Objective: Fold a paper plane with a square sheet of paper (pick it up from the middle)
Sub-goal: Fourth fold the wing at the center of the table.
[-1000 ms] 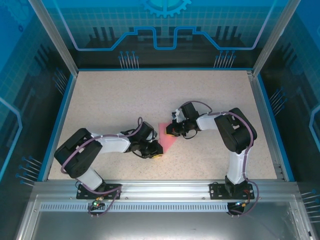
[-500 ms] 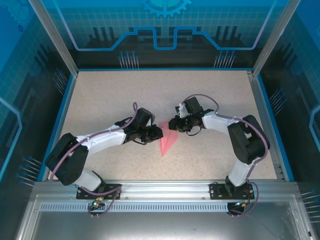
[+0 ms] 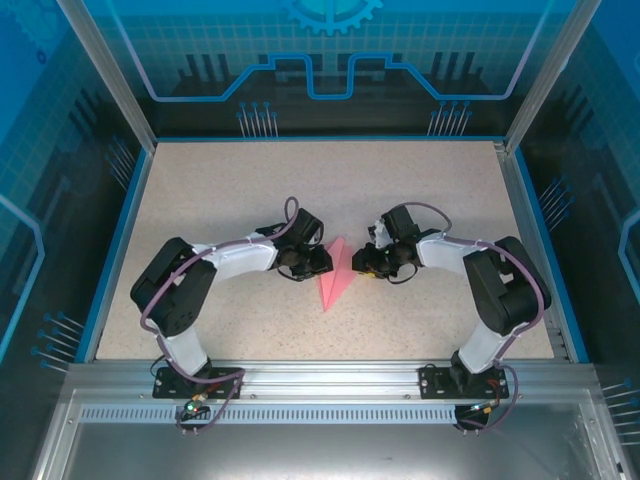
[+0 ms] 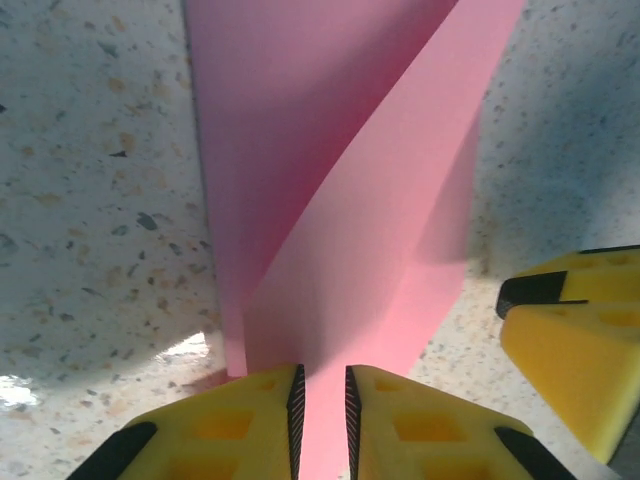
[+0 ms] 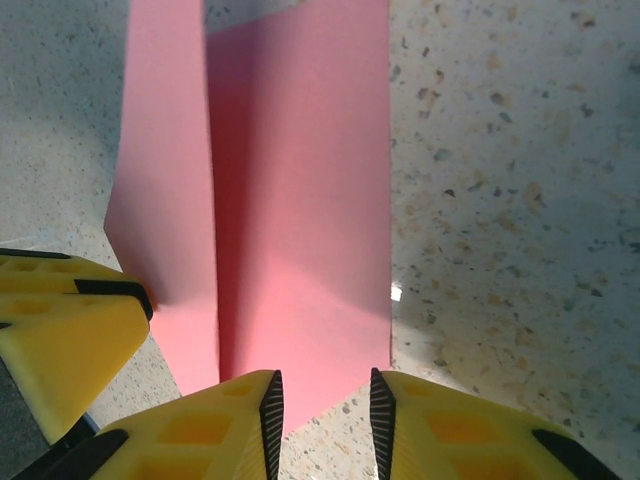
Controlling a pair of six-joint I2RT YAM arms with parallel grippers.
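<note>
Paper plane [image 3: 336, 278]: thin, light, floppy. Left gripper [image 4: 322, 400] pinches plane's left edge. Right gripper [image 5: 325, 410] by plane's right edge, fingers apart, not holding. Best grab: middle fold, softly.

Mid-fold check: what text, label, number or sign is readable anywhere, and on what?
None readable. The pointed pink-red folded paper plane is blank, the left gripper's yellow fingers carry no marking, and the blue backdrop panel bears gear and circuit graphics without words.
</note>
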